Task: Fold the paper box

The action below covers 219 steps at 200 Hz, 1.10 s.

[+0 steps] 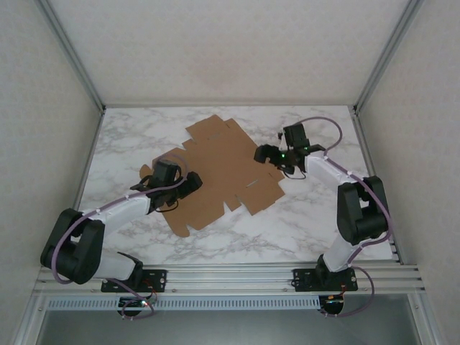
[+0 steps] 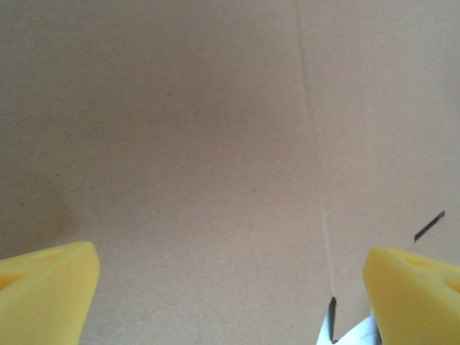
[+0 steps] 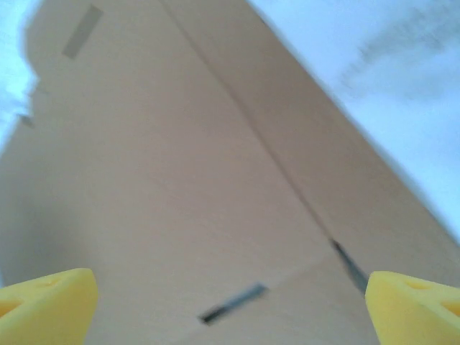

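Note:
The paper box point(image 1: 223, 165) lies flat and unfolded on the marble table point(image 1: 129, 136), a brown die-cut sheet with creases, slots and tabs. My left gripper point(image 1: 188, 187) hovers over the sheet's left part, and my right gripper point(image 1: 272, 159) is at its right edge. In the left wrist view the cardboard point(image 2: 215, 144) lies close beneath the left gripper point(image 2: 230, 302), whose yellow fingertips point(image 2: 50, 287) stand wide apart with nothing between them. In the right wrist view the right gripper point(image 3: 230, 309) is open above the cardboard point(image 3: 180, 180), near a crease and two slots; the picture is blurred.
White panel walls with metal posts point(image 1: 79, 65) enclose the table at the back and sides. An aluminium rail point(image 1: 230, 277) carrying both arm bases runs along the near edge. Bare marble point(image 3: 402, 86) shows to the right of the sheet.

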Tool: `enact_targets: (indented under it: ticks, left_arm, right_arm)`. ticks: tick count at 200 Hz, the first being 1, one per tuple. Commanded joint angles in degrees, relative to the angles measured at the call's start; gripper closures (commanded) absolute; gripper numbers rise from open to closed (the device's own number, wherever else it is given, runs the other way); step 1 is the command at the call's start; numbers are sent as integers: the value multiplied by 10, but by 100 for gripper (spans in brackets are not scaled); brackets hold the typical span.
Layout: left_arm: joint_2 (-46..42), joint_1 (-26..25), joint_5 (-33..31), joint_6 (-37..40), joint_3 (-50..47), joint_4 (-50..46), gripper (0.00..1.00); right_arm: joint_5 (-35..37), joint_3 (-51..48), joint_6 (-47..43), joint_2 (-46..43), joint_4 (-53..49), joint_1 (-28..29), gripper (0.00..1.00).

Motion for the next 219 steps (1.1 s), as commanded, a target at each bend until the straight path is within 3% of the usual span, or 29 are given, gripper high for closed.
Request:
enact_targets:
  ticks: [1, 39, 80, 122, 161, 192, 219]
  left_arm:
    - [1, 8, -13, -12, -11, -14, 6]
    - [12, 8, -17, -7, -13, -14, 5]
    - [44, 9, -7, -3, -3, -16, 5]
    - [92, 9, 1, 20, 45, -47, 5]
    - [125, 9, -30, 64, 90, -83, 5]
    - [138, 9, -57, 75, 101, -95, 5]
    - [139, 8, -75, 81, 104, -105, 5]
  right_arm:
    - [-11, -40, -39, 1, -1, -14, 3]
    - [-44, -45, -54, 25, -4, -19, 3]
    - [-135, -74, -48, 30, 15, -19, 5]
    - [-180, -137, 1, -28, 54, -19, 6]
    - [-229, -192, 40, -54, 91, -19, 8]
    - [-224, -222, 56, -63, 100, -23, 11]
    - [-248, -252, 84, -74, 137, -32, 18]
